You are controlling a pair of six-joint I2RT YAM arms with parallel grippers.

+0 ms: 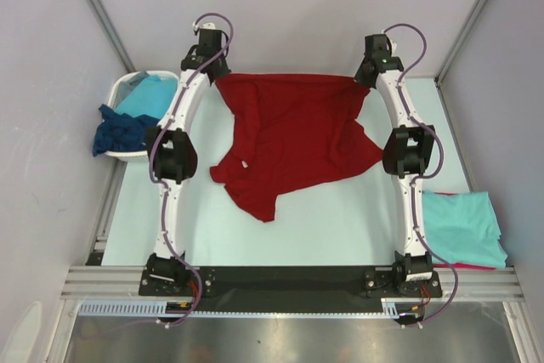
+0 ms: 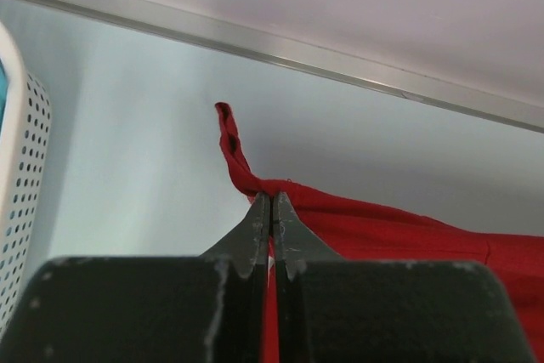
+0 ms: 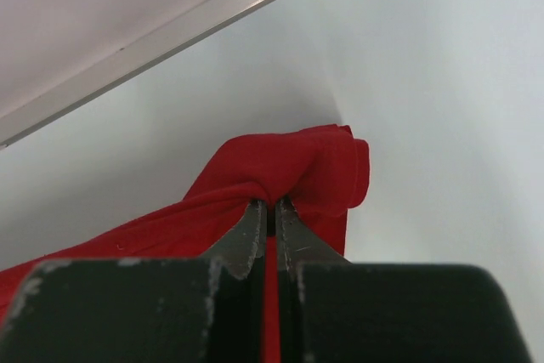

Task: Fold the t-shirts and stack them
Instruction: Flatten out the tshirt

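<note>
At the far left, a white basket (image 1: 121,89) is sitting on the edge of the pale surface (image 1: 340,227), holding a turquoise shirt (image 1: 155,91), while a navy shirt (image 1: 123,132) is hanging over its near rim. Just to the right of it, the left gripper (image 1: 219,76) is pinching the far left corner of the dark red shirt (image 1: 293,133), its jaws pressed together on the cloth, with a twisted tail of fabric sticking out past the tips. The shirt is lying stretched across the far middle of the surface between both arms, its lower part bunching and trailing toward the near side. The right gripper (image 1: 364,81) is clamping the far right corner, jaws tight on a gathered fold. At the near right, a folded turquoise shirt (image 1: 463,225) is resting on another red shirt (image 1: 476,267), of which only an edge is showing.
</note>
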